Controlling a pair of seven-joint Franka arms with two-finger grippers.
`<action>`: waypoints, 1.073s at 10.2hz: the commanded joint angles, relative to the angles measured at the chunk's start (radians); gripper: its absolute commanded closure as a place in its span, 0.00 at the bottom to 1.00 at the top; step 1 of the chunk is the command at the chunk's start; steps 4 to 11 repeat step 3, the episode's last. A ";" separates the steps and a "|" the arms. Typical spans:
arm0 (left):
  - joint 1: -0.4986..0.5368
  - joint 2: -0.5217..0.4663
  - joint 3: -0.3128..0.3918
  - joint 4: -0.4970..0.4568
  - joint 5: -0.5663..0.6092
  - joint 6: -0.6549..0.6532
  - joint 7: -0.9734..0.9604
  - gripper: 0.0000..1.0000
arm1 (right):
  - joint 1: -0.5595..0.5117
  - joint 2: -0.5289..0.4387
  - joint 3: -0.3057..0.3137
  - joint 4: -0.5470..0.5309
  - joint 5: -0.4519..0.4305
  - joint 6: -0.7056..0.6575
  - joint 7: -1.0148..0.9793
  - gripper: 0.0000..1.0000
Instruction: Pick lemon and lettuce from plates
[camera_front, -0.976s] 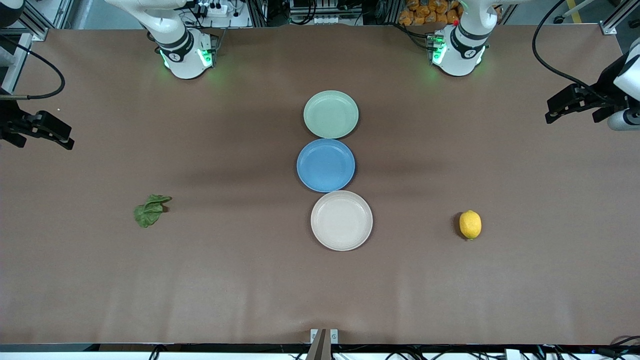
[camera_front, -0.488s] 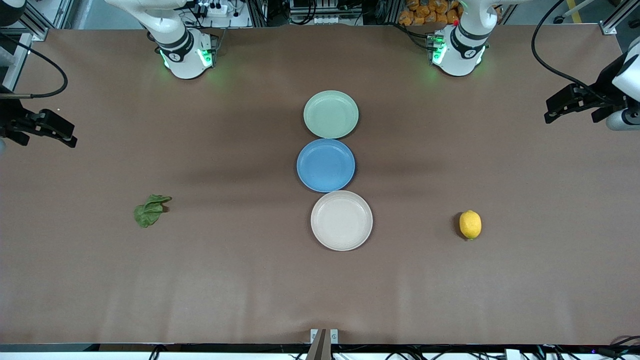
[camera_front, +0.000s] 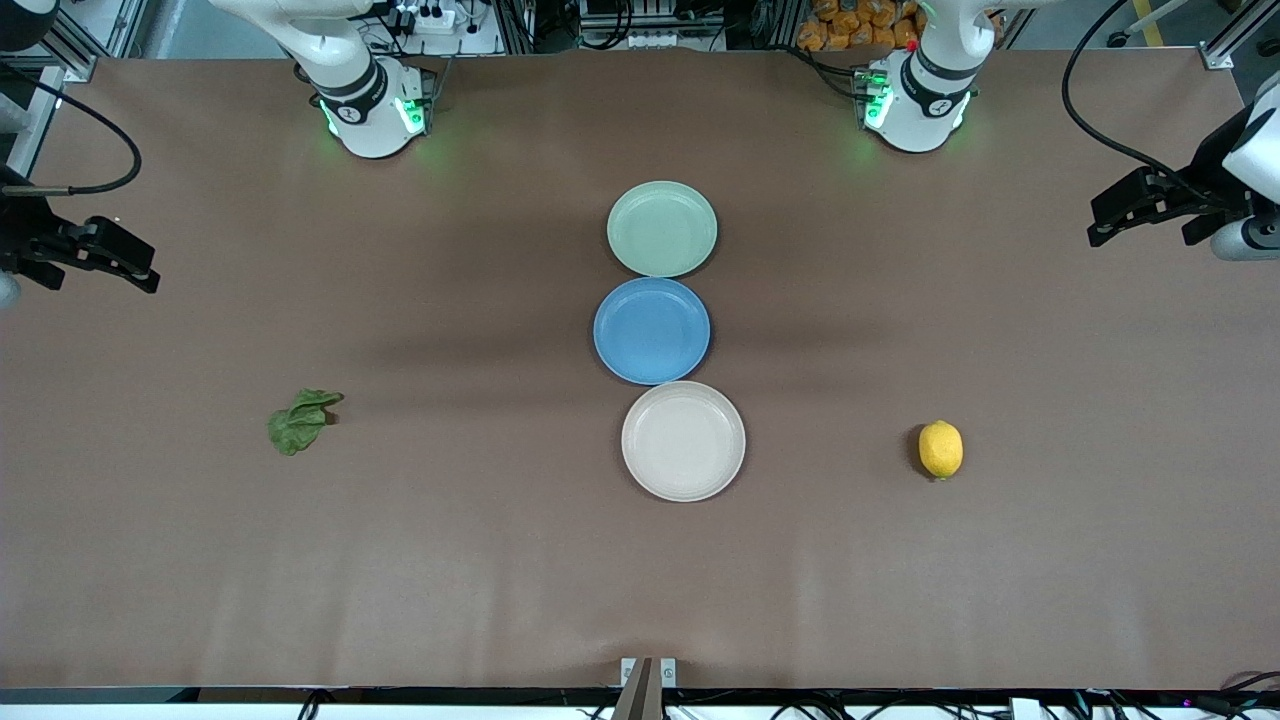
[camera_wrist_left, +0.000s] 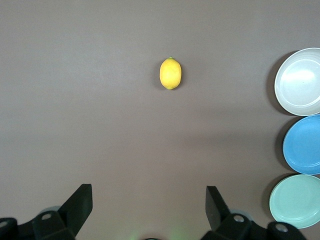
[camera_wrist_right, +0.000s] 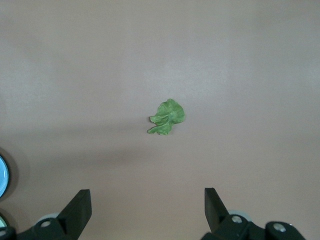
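Observation:
The lemon (camera_front: 940, 449) lies on the bare table toward the left arm's end, and shows in the left wrist view (camera_wrist_left: 170, 73). The lettuce (camera_front: 300, 422) lies on the bare table toward the right arm's end, and shows in the right wrist view (camera_wrist_right: 167, 116). The mint green plate (camera_front: 662, 228) and the beige-white plate (camera_front: 683, 440) are both empty in the table's middle. My left gripper (camera_front: 1100, 228) is open and empty, high over its table end (camera_wrist_left: 148, 200). My right gripper (camera_front: 140, 278) is open and empty, high over its end (camera_wrist_right: 147, 200).
An empty blue plate (camera_front: 651, 330) sits between the mint and beige-white plates, the three in a row touching. The two arm bases stand along the table edge farthest from the front camera. Black cables hang at both table ends.
My right gripper has shifted slightly toward the table's middle. My left gripper has barely moved. The lemon, the lettuce and the plates have not moved.

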 joint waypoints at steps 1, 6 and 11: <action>-0.004 0.001 -0.001 0.011 -0.007 -0.011 -0.020 0.00 | 0.000 -0.020 -0.003 -0.004 0.017 -0.014 0.003 0.00; -0.005 0.002 -0.001 0.011 -0.004 -0.011 -0.024 0.00 | 0.000 -0.020 -0.003 -0.004 0.017 -0.014 0.003 0.00; -0.005 0.002 -0.001 0.011 -0.004 -0.011 -0.024 0.00 | 0.000 -0.020 -0.003 -0.004 0.017 -0.014 0.003 0.00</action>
